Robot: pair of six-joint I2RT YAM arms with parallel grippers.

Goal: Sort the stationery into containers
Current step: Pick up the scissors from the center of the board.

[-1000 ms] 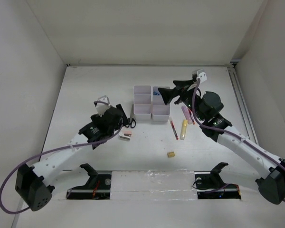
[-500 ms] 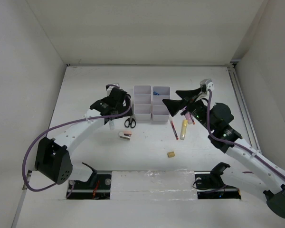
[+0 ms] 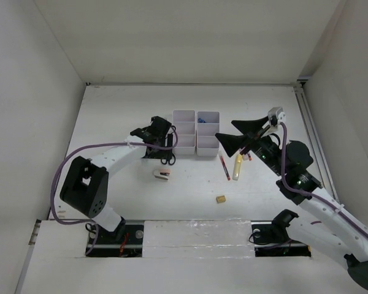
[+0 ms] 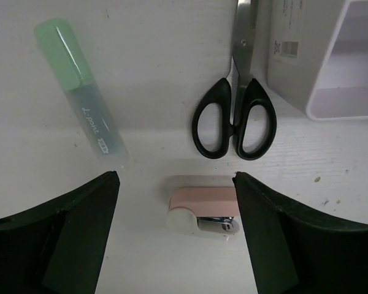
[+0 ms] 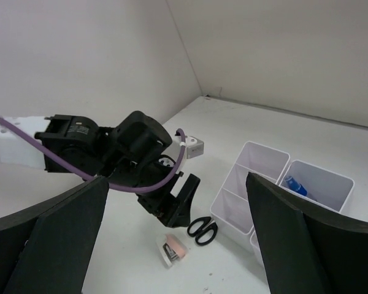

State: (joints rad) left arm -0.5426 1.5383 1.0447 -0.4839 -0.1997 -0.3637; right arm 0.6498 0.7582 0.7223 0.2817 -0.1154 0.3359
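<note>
The two joined white containers (image 3: 196,132) stand at mid-table; a blue-capped glue bottle (image 5: 297,186) lies in a far compartment. Black-handled scissors (image 4: 235,117) lie by the containers' left wall, and the white-pink stapler (image 4: 202,210) lies just nearer. My left gripper (image 3: 161,152) hovers open just beyond the stapler, which sits between its jaws in the left wrist view (image 4: 175,181). A green highlighter (image 4: 86,114) lies to the left. My right gripper (image 3: 224,130) is open, empty and raised right of the containers. A red pen (image 3: 224,166), yellow highlighter (image 3: 237,166) and tan eraser (image 3: 221,199) lie below it.
A pink highlighter (image 3: 247,154) is partly hidden under the right arm. White walls enclose the table on three sides. The arm bases and a taped strip (image 3: 196,233) line the near edge.
My left gripper turned and came down, ending by the scissors and stapler. My right gripper drew back right, away from the containers' far compartment, staying open.
</note>
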